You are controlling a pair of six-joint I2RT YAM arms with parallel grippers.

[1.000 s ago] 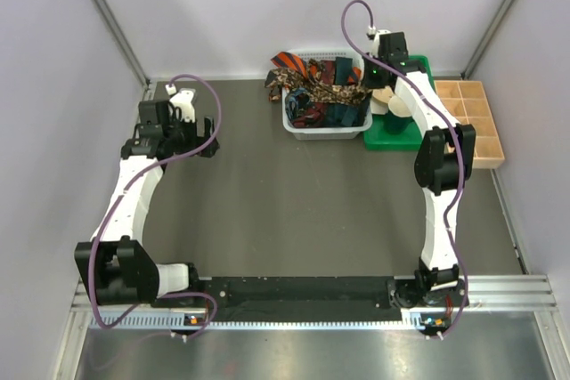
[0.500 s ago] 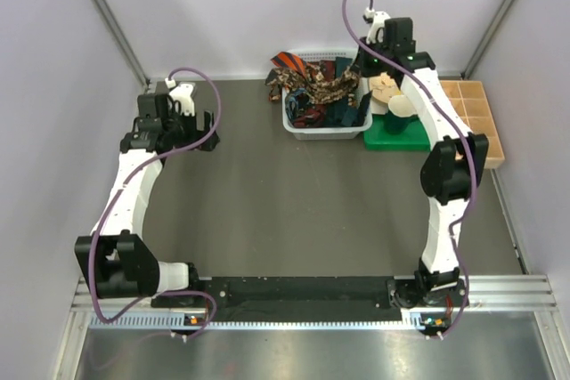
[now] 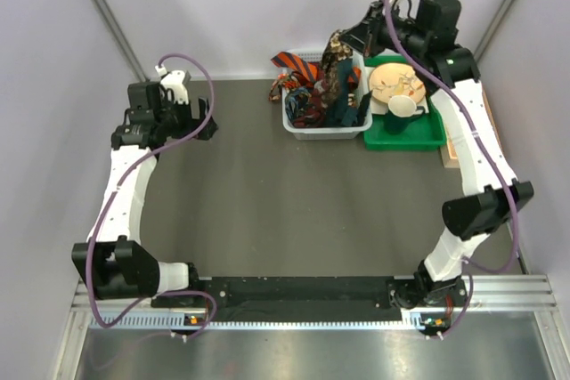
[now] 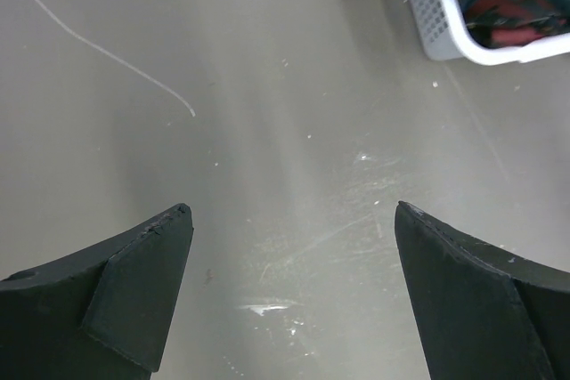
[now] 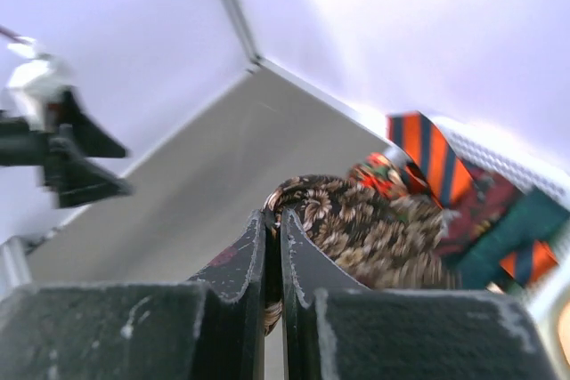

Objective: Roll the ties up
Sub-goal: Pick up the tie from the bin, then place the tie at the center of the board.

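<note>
Right gripper (image 5: 274,220) was clamped on the speckled tie (image 5: 356,233), holding it up above the basket (image 3: 322,132), left gripper (image 4: 292,213) gaped wide off to the basket's left, other ties (image 3: 310,106) heaped inside it, none rolled yet

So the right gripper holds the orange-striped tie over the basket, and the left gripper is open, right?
No: the right wrist view shows the right gripper shut on the brown speckled tie, not the orange-striped tie. The left gripper is open.
</note>
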